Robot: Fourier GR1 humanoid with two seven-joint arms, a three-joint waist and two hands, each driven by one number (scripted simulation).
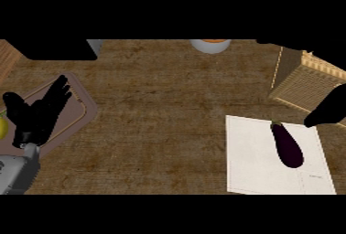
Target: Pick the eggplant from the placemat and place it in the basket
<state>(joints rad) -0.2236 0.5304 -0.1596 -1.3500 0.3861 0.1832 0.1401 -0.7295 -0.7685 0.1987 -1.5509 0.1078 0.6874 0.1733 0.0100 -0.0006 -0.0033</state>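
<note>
There, eggplant (286, 144) lies on placemat (256, 160), untouched.

- Tabletop (162, 105): mottled brown, streaky wood-like pattern.
- Eggplant (287, 145): very dark purple, nearly black, glossy; small dark green stem cap at upper end.
- Placemat (256, 157): plain off-white, faint grey marking near lower right corner.
- Basket (304, 84): tan, fine woven crosshatch, lighter rim.
- Left robot hand (37, 114): black; grey forearm (15, 173) below it.
- Right robot hand (327, 109): black, seen only as a dark shape.
- Tray (81, 107) at left: dull brown-mauve with thin tan border line.
- Yellow object (3, 125) at left edge: bright yellow.
- Round object (211, 45) at top: orange inside, pale grey rim.
</note>
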